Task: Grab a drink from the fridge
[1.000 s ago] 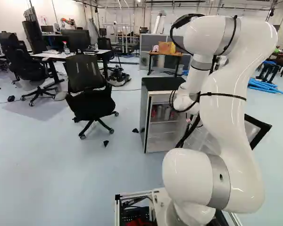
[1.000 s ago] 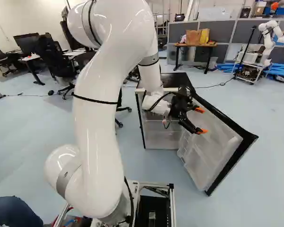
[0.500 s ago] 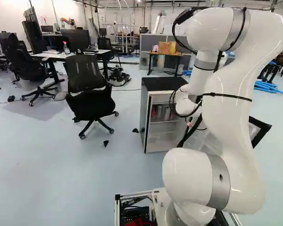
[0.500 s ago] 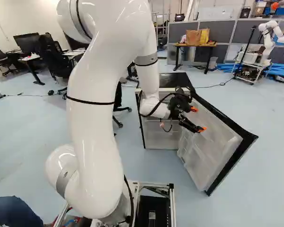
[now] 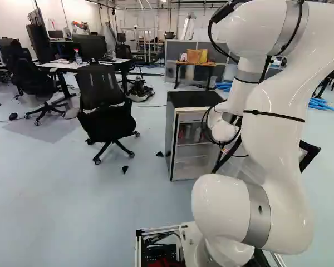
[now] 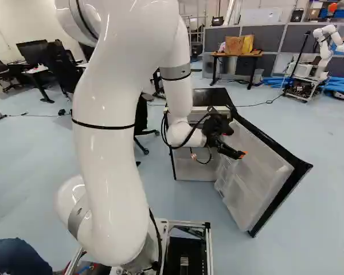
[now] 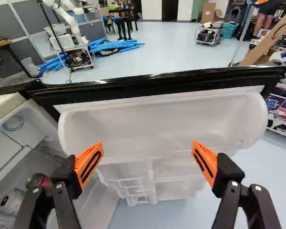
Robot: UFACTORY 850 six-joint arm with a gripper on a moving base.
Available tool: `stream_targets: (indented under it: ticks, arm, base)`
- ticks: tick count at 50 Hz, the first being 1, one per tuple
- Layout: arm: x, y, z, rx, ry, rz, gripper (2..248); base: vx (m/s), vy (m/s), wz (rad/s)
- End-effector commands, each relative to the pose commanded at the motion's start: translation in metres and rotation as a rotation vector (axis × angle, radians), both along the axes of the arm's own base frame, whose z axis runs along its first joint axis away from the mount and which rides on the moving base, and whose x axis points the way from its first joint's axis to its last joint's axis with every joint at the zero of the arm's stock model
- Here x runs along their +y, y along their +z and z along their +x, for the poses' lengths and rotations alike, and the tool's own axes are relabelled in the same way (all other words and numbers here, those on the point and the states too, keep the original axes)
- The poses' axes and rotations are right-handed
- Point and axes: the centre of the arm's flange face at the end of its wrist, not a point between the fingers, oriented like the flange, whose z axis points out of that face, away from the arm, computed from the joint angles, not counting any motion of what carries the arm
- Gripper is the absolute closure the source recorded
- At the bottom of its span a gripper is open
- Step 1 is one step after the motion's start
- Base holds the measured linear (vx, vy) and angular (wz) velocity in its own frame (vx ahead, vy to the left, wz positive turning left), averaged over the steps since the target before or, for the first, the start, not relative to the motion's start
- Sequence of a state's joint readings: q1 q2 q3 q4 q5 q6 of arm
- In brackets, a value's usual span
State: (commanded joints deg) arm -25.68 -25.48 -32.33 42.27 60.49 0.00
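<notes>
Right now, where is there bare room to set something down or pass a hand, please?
The black top of the fridge looks bare beside the arm, and so does the floor between the black wedge and the robot base. It is crowded at the fridge's opening, where the arm, its cables and the gripper stand by the open door.

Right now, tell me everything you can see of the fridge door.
The fridge door stands swung open beside the fridge body, out to its right in the right base view. Glossy black border, white lining that looks like moulded plastic. Inside: one wide trough along the top, smaller compartments below it. The open end effector is over the lining, gripping nothing; whether it touches, I can't tell.
</notes>
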Motion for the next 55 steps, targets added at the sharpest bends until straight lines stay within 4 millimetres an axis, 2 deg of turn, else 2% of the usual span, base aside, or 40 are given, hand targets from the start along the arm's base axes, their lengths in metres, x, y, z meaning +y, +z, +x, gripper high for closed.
stream_targets:
  ticks: [25, 43, 55]
  arm:
    - [0.009, 0.001, -0.016, 0.050, 0.225, 0.019, 3]
    - [0.018, 0.001, -0.008, 0.064, 0.407, 0.000, 3]
    - [0.024, -0.008, 0.000, 0.087, 0.533, 0.000, 3]
  base:
    - [0.000, 0.000, 0.000]
    - [0.000, 0.000, 0.000]
    - [0.000, 0.000, 0.000]
